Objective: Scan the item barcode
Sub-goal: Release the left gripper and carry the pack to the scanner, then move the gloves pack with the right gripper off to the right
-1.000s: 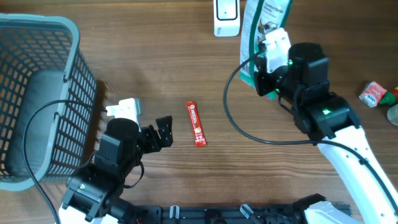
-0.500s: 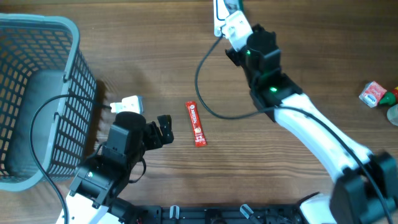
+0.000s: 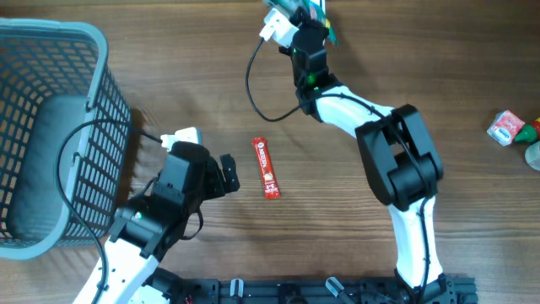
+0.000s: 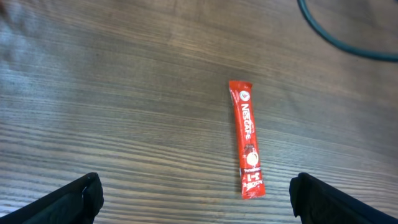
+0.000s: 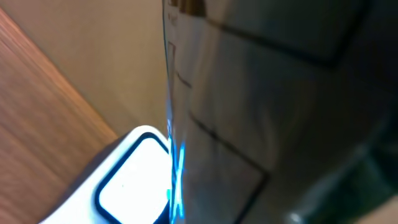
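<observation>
From overhead: the right arm is stretched to the far edge of the table, and the right gripper (image 3: 299, 17) is clamped on a green-and-white pouch (image 3: 314, 7). The frame edge cuts most of the pouch off, so its long axis can't be read here. The reach looks meant to bring the pouch to the reader. The left gripper (image 3: 226, 173) hangs well above the table with its jaws spread wide and nothing in them. Just ahead of it a red sachet (image 3: 267, 167) lies flat, and a basket (image 3: 101, 101) stands behind and to its side.

The left wrist camera shows both fingertips (image 4: 81, 194) wide apart at the bottom corners. The sachet (image 4: 247, 148) is out in front, a little right of centre. Its long axis runs almost straight away from the gripper and the printed face is up. It's lined up like the next thing to pick.

The right wrist camera has the pouch (image 5: 280, 93) filling the view right against the lens, too blurred to read. Its near edge runs steeply down towards the white scanner (image 5: 127, 190) just below. A blue line of light (image 5: 174, 168) falls along that edge, so the pouch seems held upright to put its printed side to the beam. No barcode is visible.
</observation>
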Controlling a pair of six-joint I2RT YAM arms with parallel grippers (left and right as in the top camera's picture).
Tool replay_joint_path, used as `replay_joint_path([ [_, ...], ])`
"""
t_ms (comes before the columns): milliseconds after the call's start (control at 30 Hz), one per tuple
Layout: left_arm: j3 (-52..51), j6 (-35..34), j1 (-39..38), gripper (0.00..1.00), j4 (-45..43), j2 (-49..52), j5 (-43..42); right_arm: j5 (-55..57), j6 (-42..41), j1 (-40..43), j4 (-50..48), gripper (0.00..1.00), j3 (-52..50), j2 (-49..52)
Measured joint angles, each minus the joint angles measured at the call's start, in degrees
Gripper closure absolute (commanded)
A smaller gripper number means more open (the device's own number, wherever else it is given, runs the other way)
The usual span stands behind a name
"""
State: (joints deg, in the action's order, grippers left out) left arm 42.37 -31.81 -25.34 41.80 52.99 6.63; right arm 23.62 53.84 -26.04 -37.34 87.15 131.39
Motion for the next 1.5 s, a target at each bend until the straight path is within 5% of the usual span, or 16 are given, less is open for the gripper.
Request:
replay_joint_path([
  [233,0.00,0.04,-0.02,0.00,0.24,3.96,0.00,3.72,5.25,0.48,1.01,0.96,0.85,0.20],
  [500,0.00,1.14,0.00,0.00,11.61,4.98,0.00,10.32,5.88,2.58,1.31,0.96,0.85,0.20],
  [1067,0.00,1.14,-0.02,0.00,11.82,4.98,0.00,27.23,3.82,6.12,0.28,0.96,1.07,0.39],
  [1233,0.00,1.14,0.00,0.00,11.82,4.98,0.00,33.42,-0.63,18.05,8.26,0.96,1.27,-0.74],
  [1433,0.00,1.14,0.00,0.00,11.85,4.98,0.00,32.02,-17.77,33.66,32.87,0.96,2.14,-1.64],
  [1500,0.00,1.14,-0.02,0.00,11.87,4.98,0.00,30.01,-23.93,37.05,36.79,0.83,2.14,-1.64],
])
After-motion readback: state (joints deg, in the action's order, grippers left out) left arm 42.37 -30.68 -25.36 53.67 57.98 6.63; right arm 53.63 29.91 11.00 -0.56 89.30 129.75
